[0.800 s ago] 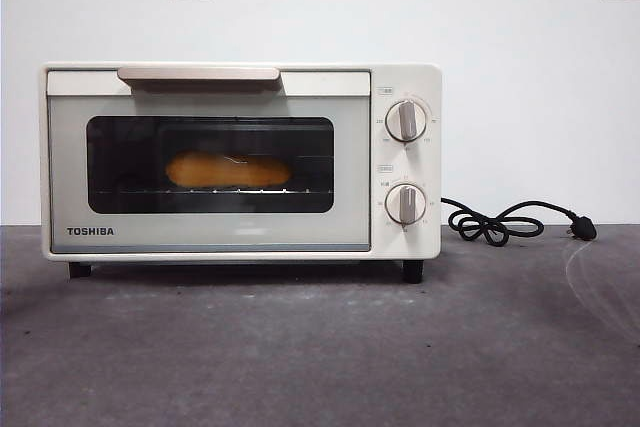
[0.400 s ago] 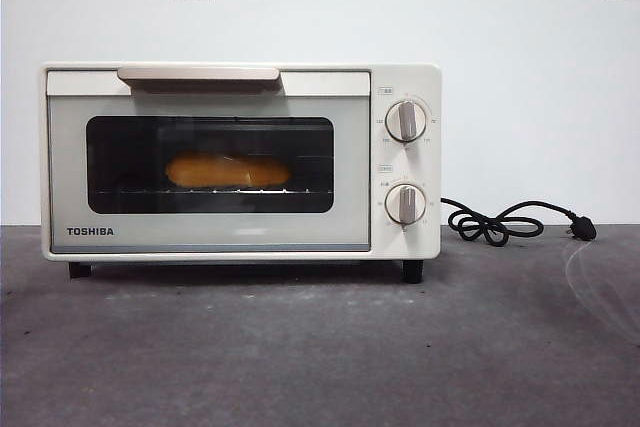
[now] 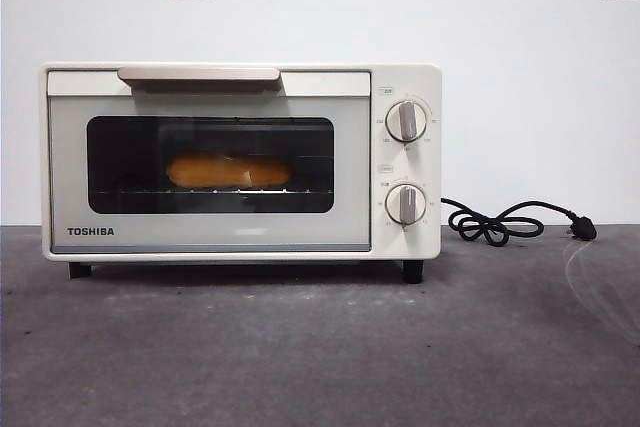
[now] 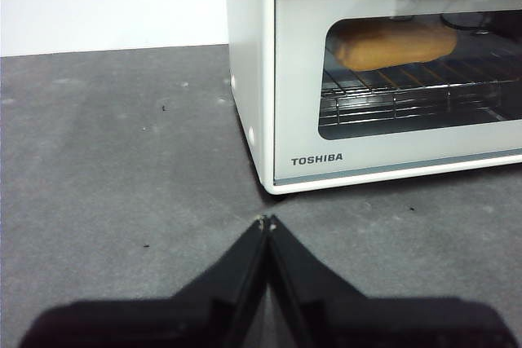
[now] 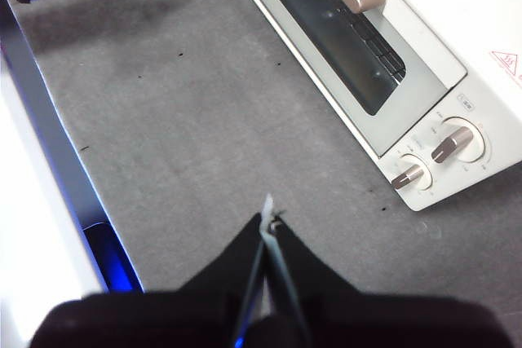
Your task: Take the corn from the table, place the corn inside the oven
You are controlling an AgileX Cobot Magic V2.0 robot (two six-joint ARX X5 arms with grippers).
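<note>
Nothing has moved since the earlier front frames that I can see: one corn (image 3: 228, 170) lies on the rack inside the one oven (image 3: 240, 161), door shut, on the desk (image 3: 320, 347), with two knobs and one cord (image 3: 510, 222). From my left wrist camera, the left fingers (image 4: 267, 222) are pressed together and empty, low by the oven's corner, the corn (image 4: 395, 45) behind the glass, well apart. From my right wrist camera, the right fingers (image 5: 270, 219) are closed, empty, above bare desk beside the oven (image 5: 383, 63).
</note>
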